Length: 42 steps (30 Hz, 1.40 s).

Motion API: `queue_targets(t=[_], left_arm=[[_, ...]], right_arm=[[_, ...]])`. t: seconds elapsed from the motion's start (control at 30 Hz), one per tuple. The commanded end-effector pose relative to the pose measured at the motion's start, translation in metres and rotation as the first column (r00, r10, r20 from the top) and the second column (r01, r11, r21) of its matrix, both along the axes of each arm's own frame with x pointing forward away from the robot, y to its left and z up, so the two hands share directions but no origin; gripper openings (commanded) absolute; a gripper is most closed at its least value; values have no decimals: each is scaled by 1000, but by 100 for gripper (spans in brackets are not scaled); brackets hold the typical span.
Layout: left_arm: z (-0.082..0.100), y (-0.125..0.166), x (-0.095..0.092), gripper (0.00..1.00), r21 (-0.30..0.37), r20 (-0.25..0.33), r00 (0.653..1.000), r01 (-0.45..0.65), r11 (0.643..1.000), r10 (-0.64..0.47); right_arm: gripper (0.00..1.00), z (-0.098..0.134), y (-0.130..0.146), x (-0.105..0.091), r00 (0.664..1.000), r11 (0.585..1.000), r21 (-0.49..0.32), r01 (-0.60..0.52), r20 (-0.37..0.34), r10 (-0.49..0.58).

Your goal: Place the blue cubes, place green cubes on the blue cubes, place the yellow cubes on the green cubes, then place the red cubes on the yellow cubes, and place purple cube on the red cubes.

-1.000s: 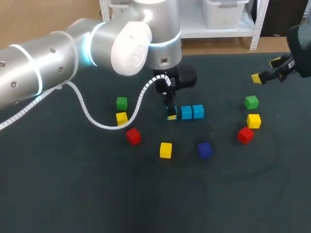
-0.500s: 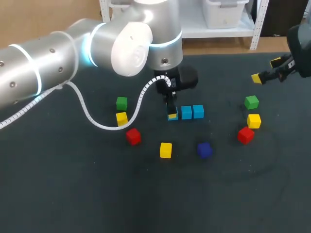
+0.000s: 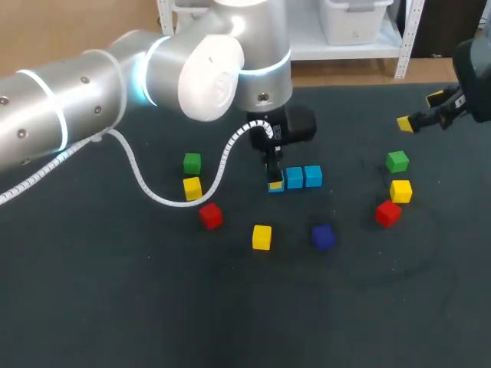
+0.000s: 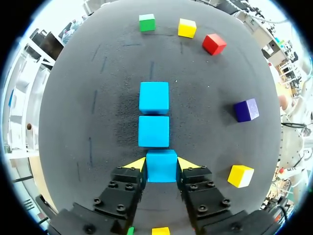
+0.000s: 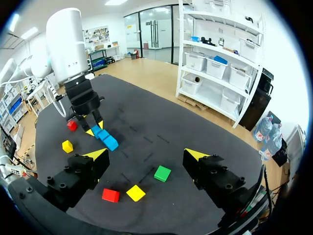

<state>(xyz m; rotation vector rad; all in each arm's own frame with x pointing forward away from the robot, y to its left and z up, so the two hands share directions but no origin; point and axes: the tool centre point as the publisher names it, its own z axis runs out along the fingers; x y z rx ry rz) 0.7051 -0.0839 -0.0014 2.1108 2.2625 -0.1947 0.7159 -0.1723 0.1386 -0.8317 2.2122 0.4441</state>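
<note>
Left gripper [image 4: 161, 164] — clenched on a blue cube [image 4: 161, 167]. Both yellow fingertips [image 4: 137, 164] press its opposite sides, with the jaws narrowly parted. Directly ahead of the fingers lie the second blue cube [image 4: 153, 131] and the third blue cube [image 4: 154, 97], in one straight line with the held one. The held cube sits just against the second; I cannot tell whether they touch.

In the head view the left gripper [image 3: 275, 182] stands at the left end of this row, near the centre of the frame. A finger covers most of the held cube there, so I cannot confirm that it rests on the table [image 3: 115, 307].

Right gripper [image 5: 145, 154] — released, fingers spread wide, grasping nothing. In the head view it hangs at the upper right [image 3: 420, 112], and its arm is cut off by the frame edge.

Loose cubes, head view:
- Left of the row: left green cube [image 3: 192, 162] above left yellow cube [image 3: 192, 186], with left red cube [image 3: 210, 215] lower right of them.
- Below the row: middle yellow cube [image 3: 261, 237] and purple cube [image 3: 322, 237].
- Right side: right green cube [image 3: 397, 161], right yellow cube [image 3: 400, 191] and right red cube [image 3: 387, 213], running downward.
</note>
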Motion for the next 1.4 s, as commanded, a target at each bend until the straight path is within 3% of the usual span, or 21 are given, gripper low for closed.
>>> queue_targets(t=[0.03, 0.17, 0.23, 0.33, 0.37, 0.4, 0.43, 0.9, 1.4], left_arm=[[-1, 0, 1, 0, 1, 2, 1000, 1, 1000, -1], [-2, 0, 1, 4, 3, 4, 1000, 0, 1000, 0], [-2, 0, 1, 15, 4, 5, 1000, 1, 1000, -1], [-3, 0, 1, 50, 7, 5, 1000, 4, 1000, -4], [-3, 0, 1, 69, 8, 6, 1000, 5, 1000, -5], [-3, 0, 1, 95, 8, 6, 1000, 5, 1000, -5], [-3, -1, 1, 100, 9, 7, 1000, 5, 1000, -5], [4, 4, 6, 100, -4, 15, 999, -43, 999, 43], [50, 40, -12, 100, -50, 40, 978, -205, 978, 207]], right_arm=[[100, 0, 1, -1, 1000, 1000, -3, 3, 0, -3], [100, 0, 1, -1, 1000, 1000, -3, 3, 0, -3], [100, 0, 1, -1, 1000, 1000, -3, 3, 0, -3], [100, 0, 1, -1, 1000, 1000, -3, 3, 0, -3], [100, 0, 1, -1, 1000, 1000, -3, 3, 0, -3], [100, 0, 1, -1, 1000, 1000, -3, 3, 0, -3], [100, 0, 1, -1, 1000, 1000, -3, 3, 0, -3], [100, 0, 1, -1, 1000, 1000, -3, 3, 0, -3], [100, 0, 1, -1, 1000, 1000, -3, 3, 0, -3]])
